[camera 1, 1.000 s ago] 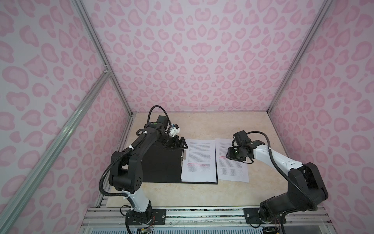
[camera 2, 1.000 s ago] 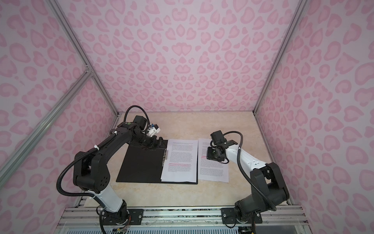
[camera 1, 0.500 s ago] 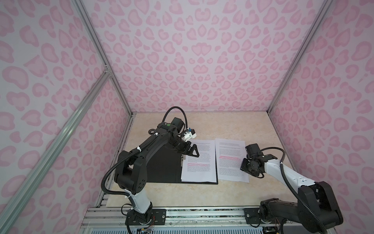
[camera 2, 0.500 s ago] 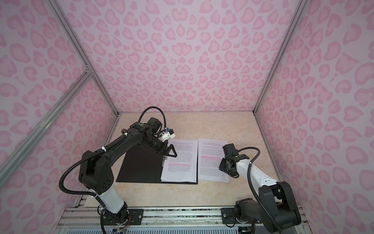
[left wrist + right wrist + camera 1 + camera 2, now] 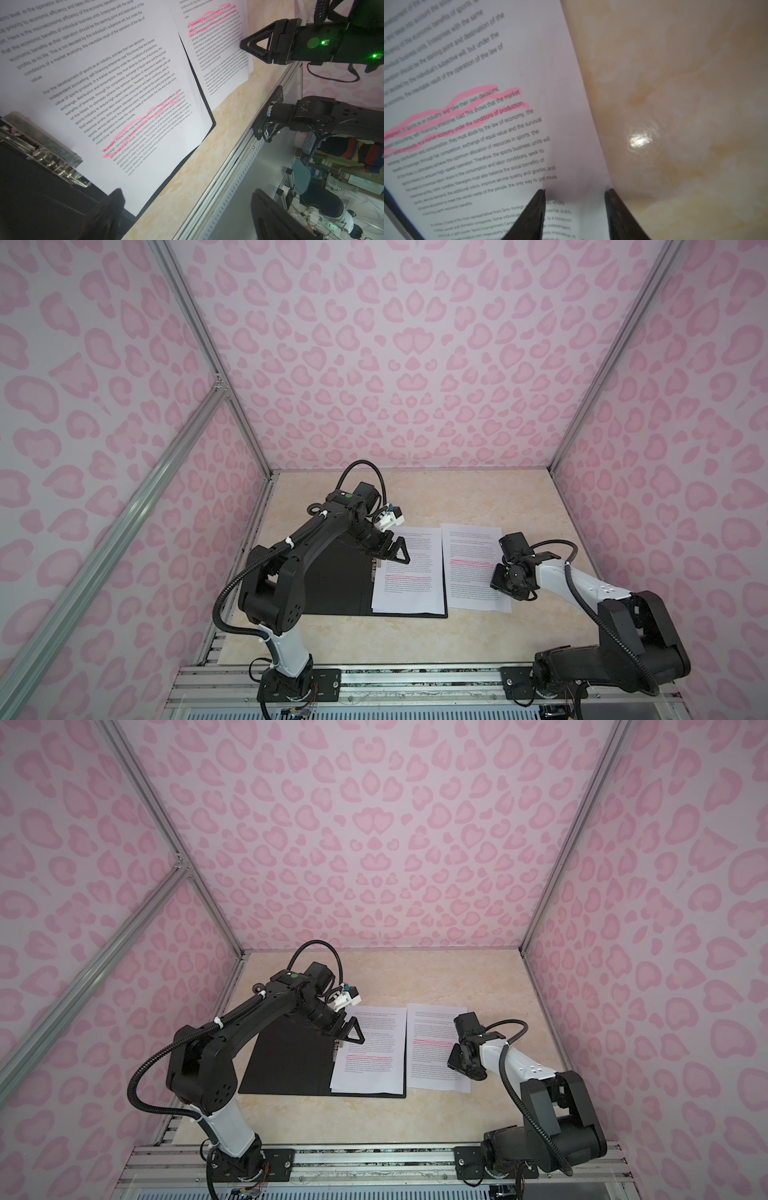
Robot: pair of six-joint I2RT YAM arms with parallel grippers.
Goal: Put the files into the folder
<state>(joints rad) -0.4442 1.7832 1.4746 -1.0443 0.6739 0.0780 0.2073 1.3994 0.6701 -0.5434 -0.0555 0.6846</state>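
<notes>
Both top views: folder (image 5: 328, 576) open; filed sheet (image 5: 411, 572) on its right half, loose sheet (image 5: 469, 568) just right.
Left wrist: left gripper (image 5: 187, 193) jaws wide apart over filed sheet.
Right wrist: right gripper (image 5: 576, 190) jaws apart at loose sheet's right edge.

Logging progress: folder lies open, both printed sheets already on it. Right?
No. The folder lies open, but only the left sheet is on it; the right sheet lies on the table beside it, as both top views show.
</notes>
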